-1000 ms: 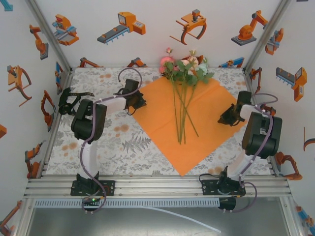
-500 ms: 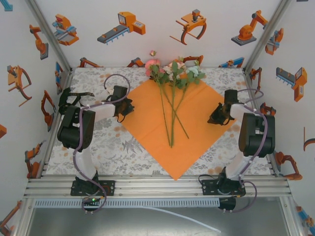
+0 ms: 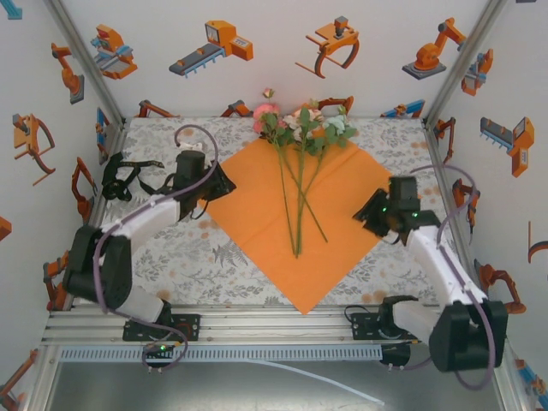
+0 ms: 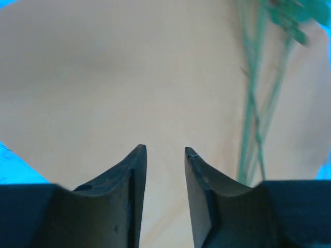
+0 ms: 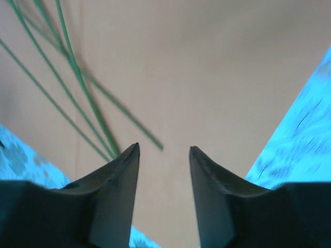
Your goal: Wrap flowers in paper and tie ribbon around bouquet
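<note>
Left gripper (image 4: 165, 150): jaws part-way open with a clear gap between the fingertips and nothing held; in the left wrist view the paper (image 4: 129, 82) lies beyond the gap. Right gripper (image 5: 164, 146): jaws likewise part-way open and empty, pointing across the paper (image 5: 207, 77). In the top view the left gripper (image 3: 221, 182) is at the left corner of the paper (image 3: 257, 214) and the right gripper (image 3: 368, 212) at its right corner; neither gripper touches the sheet. The flowers (image 3: 300, 120) lie on the paper, stems running from its centre toward its far corner, blooms overhanging that corner. In the left wrist view the stems (image 4: 253, 113) are blurred and the leaves are cut off by the upper right edge of the frame. In the right wrist view the stems (image 5: 77, 88) are also blurred, and their ends lie close to the left fingertip. The ribbon (image 3: 128, 171) lies in a loose black heap well to the left of the paper, beyond the left arm; its lettering is too small to read. The tablecloth (image 3: 214, 257) surrounds the paper on all sides. A purple-grey cable (image 3: 201, 133) loops above the left wrist, beside the paper's left corner
</note>
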Tool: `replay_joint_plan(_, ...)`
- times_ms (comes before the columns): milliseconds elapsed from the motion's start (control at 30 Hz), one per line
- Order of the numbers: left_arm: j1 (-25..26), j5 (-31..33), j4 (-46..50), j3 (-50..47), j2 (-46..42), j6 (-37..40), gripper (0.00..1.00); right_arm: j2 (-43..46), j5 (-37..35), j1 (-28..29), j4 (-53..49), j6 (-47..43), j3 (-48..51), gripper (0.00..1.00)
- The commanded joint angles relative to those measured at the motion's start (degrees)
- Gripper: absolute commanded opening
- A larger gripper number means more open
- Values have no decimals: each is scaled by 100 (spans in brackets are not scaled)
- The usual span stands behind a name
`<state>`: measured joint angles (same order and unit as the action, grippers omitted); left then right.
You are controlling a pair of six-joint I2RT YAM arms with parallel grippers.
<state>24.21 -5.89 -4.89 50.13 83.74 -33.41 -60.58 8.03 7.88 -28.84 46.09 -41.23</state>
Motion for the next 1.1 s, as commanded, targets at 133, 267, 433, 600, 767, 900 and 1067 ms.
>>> replay_joint_plan(133,1865,-528,1211,-507,-1898,3089,60,1323,-608,2056,-1849,1995,842,60)
replay_joint_plan(267,2621,-173,1436,-996,-2659,4059,71,1376,-988,3211,-1662,2980,1134,62)
replay_joint_plan(433,3148,423,1377,-1321,-3078,4386,85,624,-1497,4404,-1113,3862,1264,61)
replay_joint_plan(600,3213,1024,884,-1757,-3156,4227,92,96,-1779,4588,-523,3796,1361,61)
replay_joint_plan(767,3211,1966,394,-2032,-3189,2820,95,-174,-2033,4590,-94,3713,1521,59)
replay_joint_plan(900,3187,2695,449,-2161,-3311,1222,95,-345,-1996,4591,457,3717,1637,54)
replay_joint_plan(1067,3178,2774,817,-2373,-3386,-829,95,-3,-2170,4590,417,3706,1505,48)
